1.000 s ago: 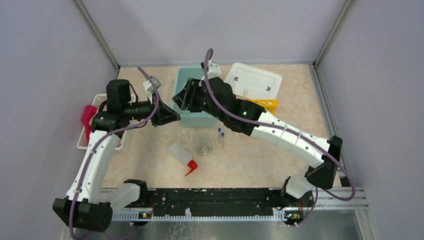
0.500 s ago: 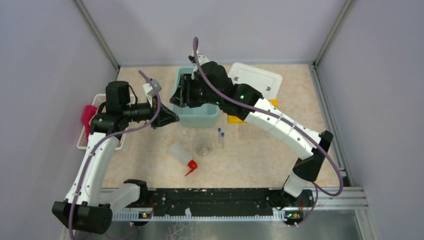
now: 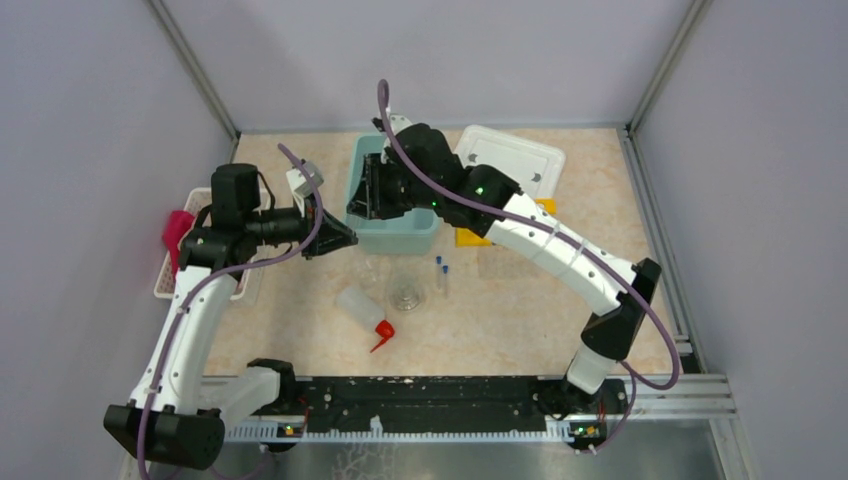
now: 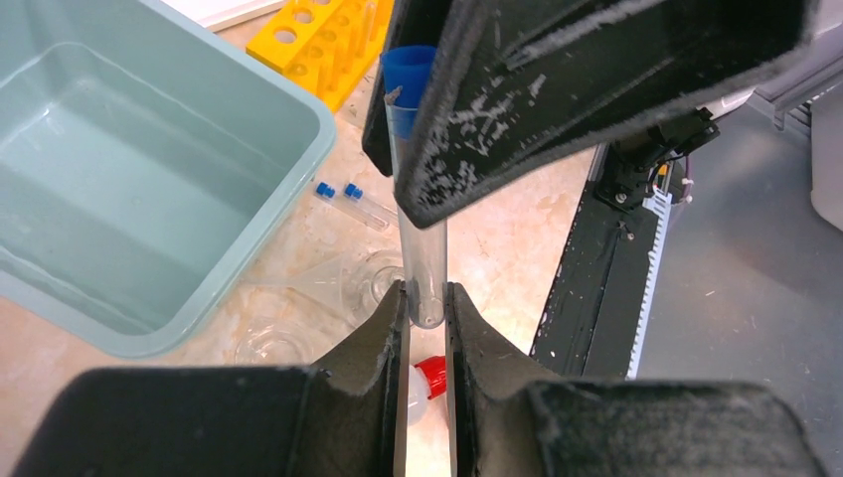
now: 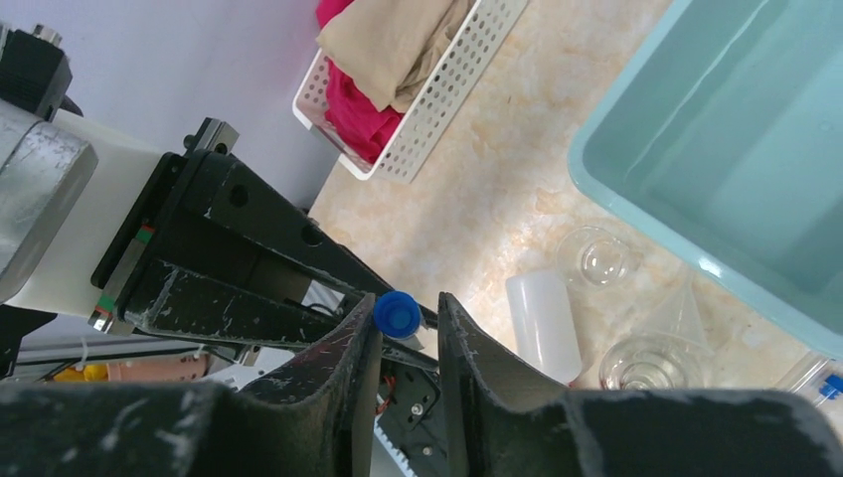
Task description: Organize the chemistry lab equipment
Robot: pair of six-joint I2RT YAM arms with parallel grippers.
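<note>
Sitting at the left edge of the counter (image 3: pixel 520 320), the white basket (image 3: pixel 166 285) is holding its pink and tan cloths and is playing no part in the job. Beside it the left gripper (image 4: pixel 425 298) is hovering above the counter. Its fingers are clenched on the lower end of a clear blue-capped tube (image 4: pixel 421 248), which is pointing out past the fingertips, off the counter and just left of the teal tub (image 3: pixel 400 242).

The right gripper (image 5: pixel 406 304) is the one that has been moving. Over the last second it has been turning nearly in place beside the left gripper, and its fingers have been narrowing around the tube's blue cap (image 5: pixel 398 313). They are now flanking the cap closely, but I cannot tell whether they are pinching it yet. This is looking like a handover, or a grip being taken on the cap. Either way the tube is probably heading for the yellow rack (image 3: pixel 467 238), which is lying right of the tub, partly hidden under the right arm.

Nearer the arm bases, the squeeze bottle (image 3: pixel 360 305), a glass beaker (image 3: pixel 406 293) and two more capped tubes (image 3: pixel 441 272) are lying loose, so most of the organizing is still waiting.
</note>
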